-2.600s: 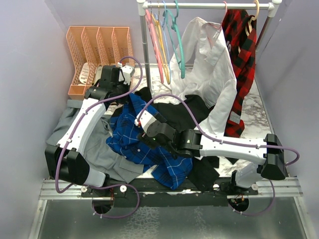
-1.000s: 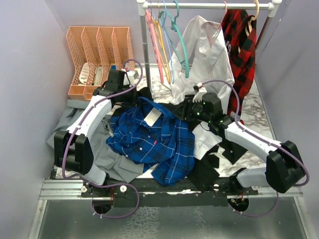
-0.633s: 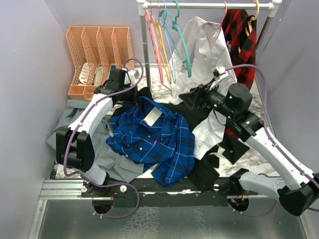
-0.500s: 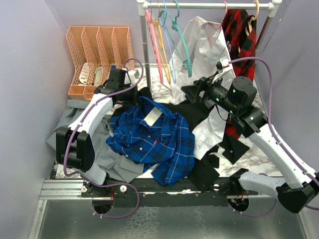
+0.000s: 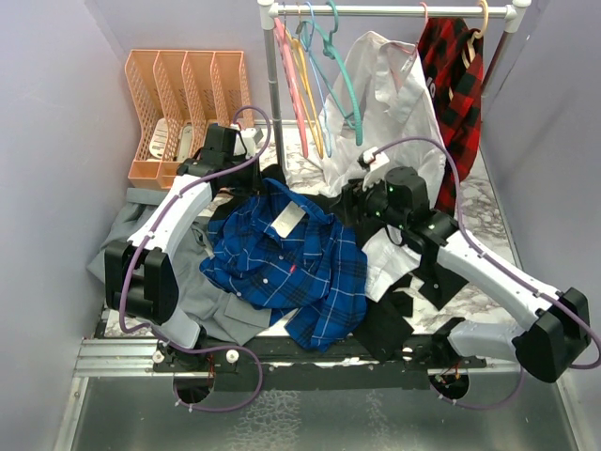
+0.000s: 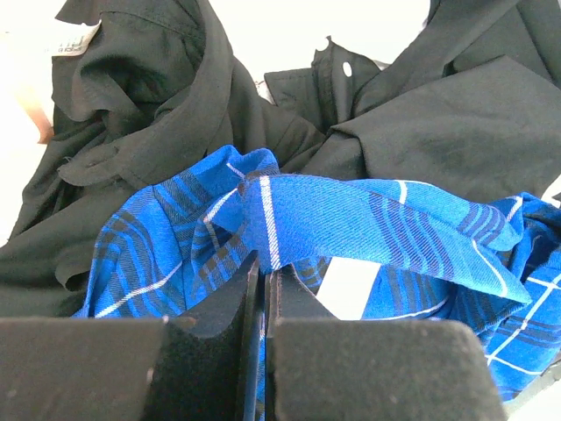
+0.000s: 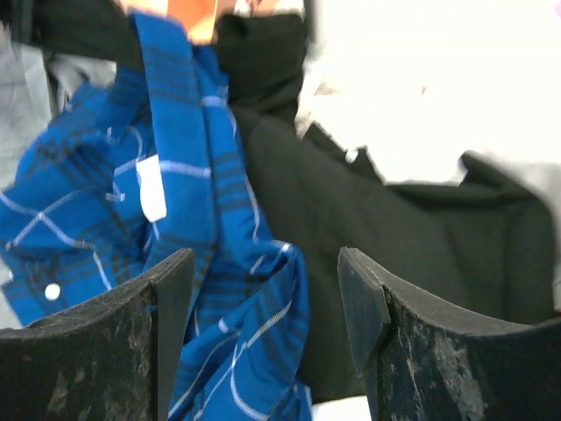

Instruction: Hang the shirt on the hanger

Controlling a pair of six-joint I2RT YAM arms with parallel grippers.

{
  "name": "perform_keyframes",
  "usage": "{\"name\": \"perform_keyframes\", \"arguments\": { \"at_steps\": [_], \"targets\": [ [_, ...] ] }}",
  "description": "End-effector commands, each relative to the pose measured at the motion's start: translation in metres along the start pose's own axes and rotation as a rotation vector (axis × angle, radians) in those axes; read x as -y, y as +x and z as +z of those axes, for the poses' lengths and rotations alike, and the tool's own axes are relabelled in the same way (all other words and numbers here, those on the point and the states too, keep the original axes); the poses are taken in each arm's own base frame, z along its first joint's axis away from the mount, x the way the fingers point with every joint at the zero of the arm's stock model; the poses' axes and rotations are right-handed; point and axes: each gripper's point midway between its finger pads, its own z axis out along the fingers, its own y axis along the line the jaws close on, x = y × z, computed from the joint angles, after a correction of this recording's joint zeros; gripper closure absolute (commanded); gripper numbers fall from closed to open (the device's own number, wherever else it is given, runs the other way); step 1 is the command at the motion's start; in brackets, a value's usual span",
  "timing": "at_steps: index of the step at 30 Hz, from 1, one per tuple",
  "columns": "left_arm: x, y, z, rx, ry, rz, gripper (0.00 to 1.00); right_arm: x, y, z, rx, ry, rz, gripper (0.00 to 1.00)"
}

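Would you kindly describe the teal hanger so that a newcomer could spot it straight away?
Look at the white clothes rail running across the back of the scene. Hanging from it, between the pink plastic hangers and the white shirt, is the thin teal-green plastic hanger. It is the only green one, and it is bare.

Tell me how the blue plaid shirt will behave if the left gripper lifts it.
Probably floppy: the shirt lies crumpled in soft folds, so it should sag and hang. The left gripper is shut on one thin fold, which might slip. It overlaps the grey shirt and black garment, so lifting may drag them.
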Motion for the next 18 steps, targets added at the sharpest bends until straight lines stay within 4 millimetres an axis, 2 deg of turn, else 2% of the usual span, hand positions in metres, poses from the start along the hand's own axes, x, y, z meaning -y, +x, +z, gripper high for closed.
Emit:
{"name": "perform_keyframes", "arguments": {
  "at_steps": [1,3,6,7,13,15,18],
  "targets": [
    [0.002,-0.012,-0.011,0.045,-0.003,0.039,1.0,0.007,-0.107,-0.025,0.293,0.091,-0.097,0.34],
    [0.0,-0.014,-0.013,0.052,-0.015,0.05,1.0,-0.003,-0.138,-0.041,0.353,0.066,-0.118,0.34],
    [-0.008,-0.019,-0.017,0.07,-0.068,0.073,1.0,-0.026,-0.18,-0.078,0.49,-0.02,-0.14,0.34],
    [-0.009,-0.021,-0.02,0.078,-0.081,0.08,1.0,-0.028,-0.191,-0.091,0.528,-0.015,-0.133,0.34],
    [-0.016,-0.02,-0.027,0.093,-0.121,0.102,1.0,-0.008,-0.235,-0.137,0.658,0.144,-0.099,0.34],
    [-0.016,-0.02,-0.026,0.093,-0.124,0.108,1.0,0.001,-0.243,-0.138,0.691,0.203,-0.113,0.31],
    [-0.02,-0.025,-0.026,0.1,-0.144,0.114,1.0,0.007,-0.249,-0.106,0.624,0.228,-0.145,0.27]
  ]
}}
